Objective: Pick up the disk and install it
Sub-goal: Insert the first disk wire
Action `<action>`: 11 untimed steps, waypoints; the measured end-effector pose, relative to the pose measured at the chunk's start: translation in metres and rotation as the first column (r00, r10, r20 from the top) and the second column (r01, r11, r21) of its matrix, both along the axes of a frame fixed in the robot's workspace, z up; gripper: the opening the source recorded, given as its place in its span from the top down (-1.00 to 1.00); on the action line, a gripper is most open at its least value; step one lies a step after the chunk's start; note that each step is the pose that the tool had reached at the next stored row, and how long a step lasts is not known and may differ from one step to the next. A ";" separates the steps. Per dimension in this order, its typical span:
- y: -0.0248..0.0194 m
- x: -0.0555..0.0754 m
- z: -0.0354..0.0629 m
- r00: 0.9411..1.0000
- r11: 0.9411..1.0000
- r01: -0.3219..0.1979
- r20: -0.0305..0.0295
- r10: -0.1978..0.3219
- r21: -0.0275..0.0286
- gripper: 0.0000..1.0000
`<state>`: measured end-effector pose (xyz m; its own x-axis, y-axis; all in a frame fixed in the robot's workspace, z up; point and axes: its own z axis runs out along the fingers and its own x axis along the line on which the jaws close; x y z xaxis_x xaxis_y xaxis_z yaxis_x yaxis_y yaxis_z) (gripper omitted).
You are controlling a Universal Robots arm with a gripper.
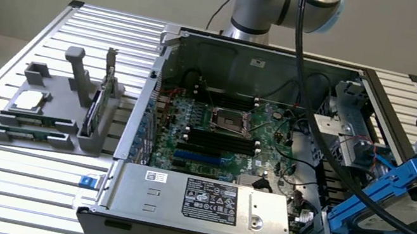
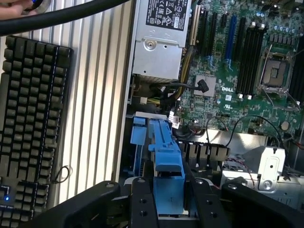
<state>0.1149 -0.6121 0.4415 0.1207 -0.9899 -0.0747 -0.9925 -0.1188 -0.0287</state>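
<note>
— Claw (image 2: pixel 169 186) state?
— Partly open, clamped on the disk (image 2: pixel 166 147), black fingers (image 2: pixel 142 202) either side of its blue rails; silver face mostly hidden.
— Just beneath?
— Drive-bay corner of the case (image 1: pixel 243 65); disk tilted, lower end crossed by a black cable (image 1: pixel 354 194). Touching or not: cannot tell.
— Farther off?
— Motherboard (image 1: pixel 222 139), power supply (image 1: pixel 202 201), then keyboard (image 2: pixel 28 118) on the slatted surface (image 2: pixel 95 95).
</note>
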 end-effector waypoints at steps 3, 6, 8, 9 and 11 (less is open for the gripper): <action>0.0001 -0.001 0.0001 1.000 1.000 0.000 0.020 0.000 0.001 0.35; 0.0000 -0.005 -0.0007 0.999 1.000 0.000 0.032 0.000 0.002 0.35; 0.0000 -0.009 -0.0008 0.999 1.000 0.000 0.035 0.000 0.003 0.35; 0.0000 -0.010 -0.0009 0.999 1.000 0.000 0.037 0.000 0.002 0.35; 0.0000 -0.011 -0.0014 0.999 1.000 0.000 0.041 0.000 0.003 0.35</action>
